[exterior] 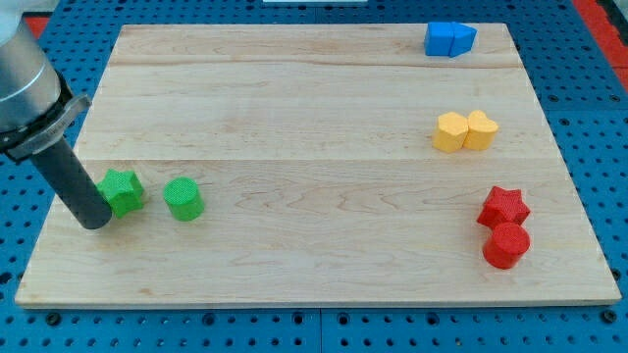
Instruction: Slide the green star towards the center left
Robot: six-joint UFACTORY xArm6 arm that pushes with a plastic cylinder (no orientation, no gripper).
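Here, my tip (95,222) touches green star (122,190) at view's left; green cylinder (183,199) beside star.

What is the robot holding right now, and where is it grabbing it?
Nothing is held. I only have a rod. My tip sits on the wooden board, against the view's left side of the green star block; the green cylinder block stands apart.

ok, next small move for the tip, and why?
Probably none, or a slight retreat: my tip sits against the left side of the green star, which already lies near the board's centre left, with the green cylinder to its right.
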